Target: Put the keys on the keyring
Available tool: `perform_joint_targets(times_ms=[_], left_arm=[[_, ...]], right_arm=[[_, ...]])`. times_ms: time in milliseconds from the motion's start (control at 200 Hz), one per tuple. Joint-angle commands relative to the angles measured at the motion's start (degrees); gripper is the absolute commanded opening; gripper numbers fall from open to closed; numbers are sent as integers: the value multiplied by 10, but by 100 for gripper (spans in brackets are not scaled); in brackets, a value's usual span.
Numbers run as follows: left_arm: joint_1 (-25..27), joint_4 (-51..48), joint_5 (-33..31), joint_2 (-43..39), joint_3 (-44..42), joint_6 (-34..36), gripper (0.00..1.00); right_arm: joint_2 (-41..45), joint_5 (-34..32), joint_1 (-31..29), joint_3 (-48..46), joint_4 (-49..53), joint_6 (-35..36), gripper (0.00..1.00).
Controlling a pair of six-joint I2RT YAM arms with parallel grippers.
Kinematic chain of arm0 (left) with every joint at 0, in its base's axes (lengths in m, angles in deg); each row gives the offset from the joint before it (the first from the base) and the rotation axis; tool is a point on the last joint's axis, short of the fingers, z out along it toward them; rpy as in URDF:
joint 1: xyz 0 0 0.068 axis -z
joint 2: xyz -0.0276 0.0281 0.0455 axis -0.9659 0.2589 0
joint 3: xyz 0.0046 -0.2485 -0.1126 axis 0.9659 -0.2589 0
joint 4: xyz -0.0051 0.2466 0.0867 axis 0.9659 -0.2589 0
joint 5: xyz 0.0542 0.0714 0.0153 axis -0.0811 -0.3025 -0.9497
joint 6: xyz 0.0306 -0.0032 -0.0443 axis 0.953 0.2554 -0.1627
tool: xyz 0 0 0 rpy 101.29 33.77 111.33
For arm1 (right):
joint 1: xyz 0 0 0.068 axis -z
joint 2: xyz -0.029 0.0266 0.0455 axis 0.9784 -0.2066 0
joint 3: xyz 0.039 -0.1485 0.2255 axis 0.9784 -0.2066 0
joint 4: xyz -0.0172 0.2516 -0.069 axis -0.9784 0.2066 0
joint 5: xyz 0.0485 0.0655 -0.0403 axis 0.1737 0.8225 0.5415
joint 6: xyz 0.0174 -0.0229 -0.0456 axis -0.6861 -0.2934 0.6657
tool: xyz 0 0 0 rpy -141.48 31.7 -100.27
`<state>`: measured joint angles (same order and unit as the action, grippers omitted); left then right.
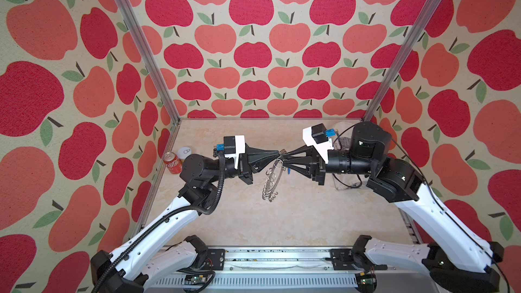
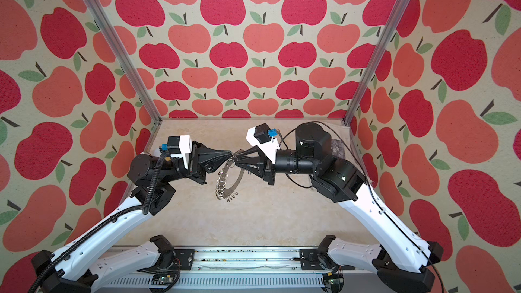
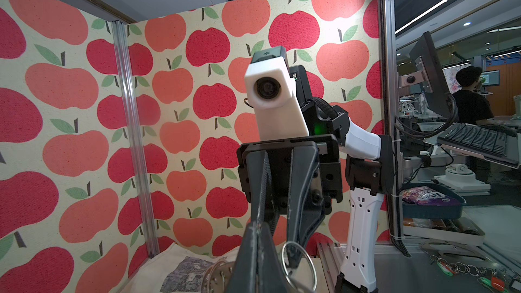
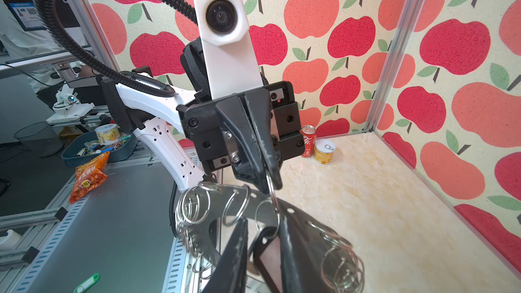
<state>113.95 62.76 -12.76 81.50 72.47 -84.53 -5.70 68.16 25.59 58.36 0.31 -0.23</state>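
The left gripper [image 1: 280, 153] and right gripper [image 1: 284, 156] are facing each other tip to tip above the middle of the worktop [image 1: 282, 221], the keyring [image 1: 271, 183] hanging just below them. A can [image 1: 172, 162] is standing far left by the wall, a second can [image 1: 184, 151] just behind it. A cloth [image 2: 338, 147] is lying far right, behind the right arm.

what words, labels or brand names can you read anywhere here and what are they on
Nothing reads clearly enough to quote.
red can: white brand script, blurred.
orange snack bag: large characters, blurred.
blue notice: small print and a square code, too small.
purple bag: white lettering, blurred.
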Motion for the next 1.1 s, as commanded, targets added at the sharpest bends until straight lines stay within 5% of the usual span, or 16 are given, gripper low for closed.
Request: perform_joint_targets(times_ms=[0,920,1096], left_arm=[[-2,37,2,-6,2,-11,0],[0,39,8,-7,6,-14,0],[0,36,10,-7,8,-14,0]], right_arm=[[5,-8,2,1,-15,15,22],[-10,23,7,-8,-51,-1,13],[-9,24,7,-9,-55,-3,2]])
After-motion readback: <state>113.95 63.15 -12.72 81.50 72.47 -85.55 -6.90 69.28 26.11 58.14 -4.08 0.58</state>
